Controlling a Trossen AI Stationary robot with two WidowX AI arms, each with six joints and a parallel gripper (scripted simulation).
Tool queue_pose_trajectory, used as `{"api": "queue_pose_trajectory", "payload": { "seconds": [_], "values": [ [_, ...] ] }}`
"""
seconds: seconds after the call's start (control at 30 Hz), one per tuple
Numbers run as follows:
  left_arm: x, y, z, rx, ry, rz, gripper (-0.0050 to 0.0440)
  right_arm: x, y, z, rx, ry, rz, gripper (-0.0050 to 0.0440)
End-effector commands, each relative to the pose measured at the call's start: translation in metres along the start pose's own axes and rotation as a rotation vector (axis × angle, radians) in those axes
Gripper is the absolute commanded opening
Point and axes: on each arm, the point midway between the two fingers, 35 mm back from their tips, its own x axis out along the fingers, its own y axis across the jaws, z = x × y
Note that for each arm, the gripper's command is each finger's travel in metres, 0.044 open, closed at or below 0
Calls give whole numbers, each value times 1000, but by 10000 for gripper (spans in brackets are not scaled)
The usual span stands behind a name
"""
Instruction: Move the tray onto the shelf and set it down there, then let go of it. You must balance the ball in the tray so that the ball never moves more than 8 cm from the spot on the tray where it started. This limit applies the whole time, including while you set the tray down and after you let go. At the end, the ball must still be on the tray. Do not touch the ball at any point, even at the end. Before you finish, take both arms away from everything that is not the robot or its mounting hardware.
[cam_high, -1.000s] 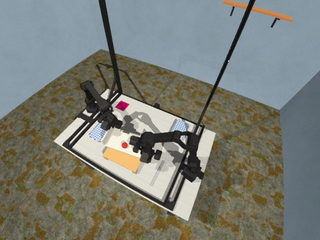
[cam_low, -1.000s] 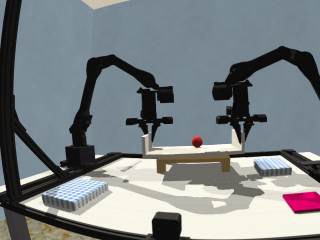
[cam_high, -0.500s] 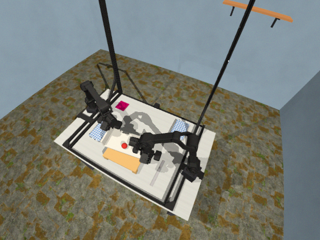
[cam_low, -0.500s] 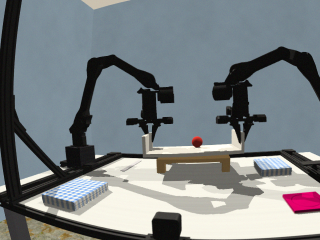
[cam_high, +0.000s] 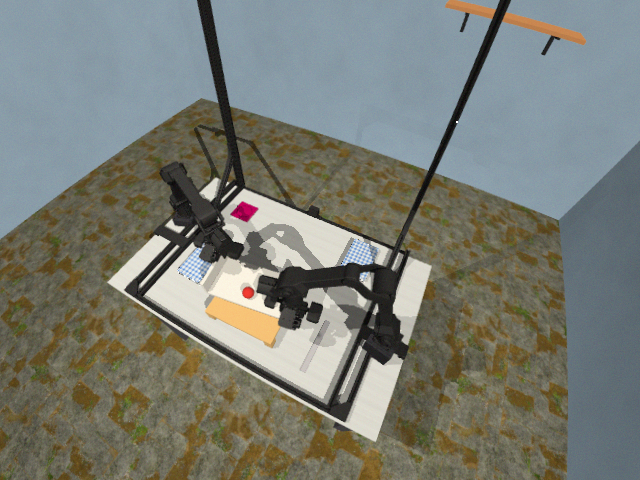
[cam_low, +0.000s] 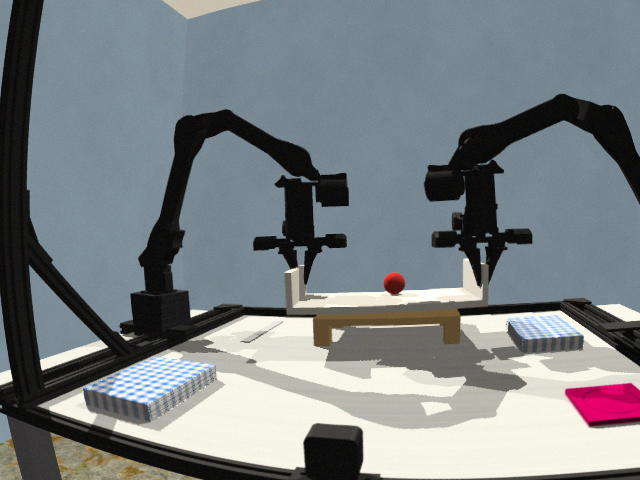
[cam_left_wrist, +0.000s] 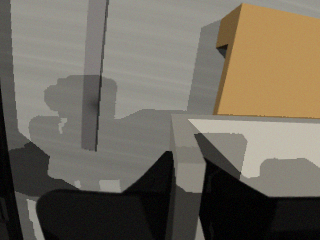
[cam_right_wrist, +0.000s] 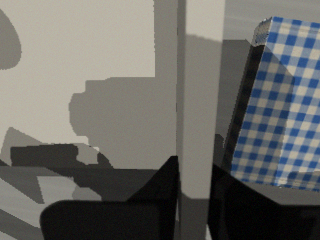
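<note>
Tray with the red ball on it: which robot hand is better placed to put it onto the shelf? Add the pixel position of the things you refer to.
Neither alone, I'd say: left and right together. The left gripper (cam_high: 285, 303) (cam_low: 302, 276) (cam_left_wrist: 180, 157) and right gripper (cam_high: 219, 253) (cam_low: 484, 276) (cam_right_wrist: 186, 162) pinch opposite end walls of the tray (cam_high: 232, 284) (cam_low: 336, 299) (cam_left_wrist: 280, 142) (cam_right_wrist: 100, 40), with the ball (cam_high: 248, 292) (cam_low: 393, 283) between.
</note>
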Motion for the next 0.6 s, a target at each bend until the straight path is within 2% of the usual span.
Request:
{"api": "queue_pose_trajectory", "payload": {
  "seconds": [0.0, 0.07, 0.33, 0.47, 0.57],
  "values": [
    [-2, 0, 4, -1, -10, 0, 20, -1, 0, 4, -1, -11, 0, 20],
    [-3, 0, 4, -1, -36, -3, 20, 0, 0, 4, -1, -37, -3, 20],
    [-2, 0, 5, -1, -20, -2, 20, -1, -1, 5, -1, -21, -2, 20],
    [0, -1, 9, -1, 21, 2, 20, -3, -1, 9, -1, 20, 2, 20],
    [-2, -1, 10, -1, -10, 0, 20, -1, -1, 10, -1, -11, 0, 20]
  ]
}}
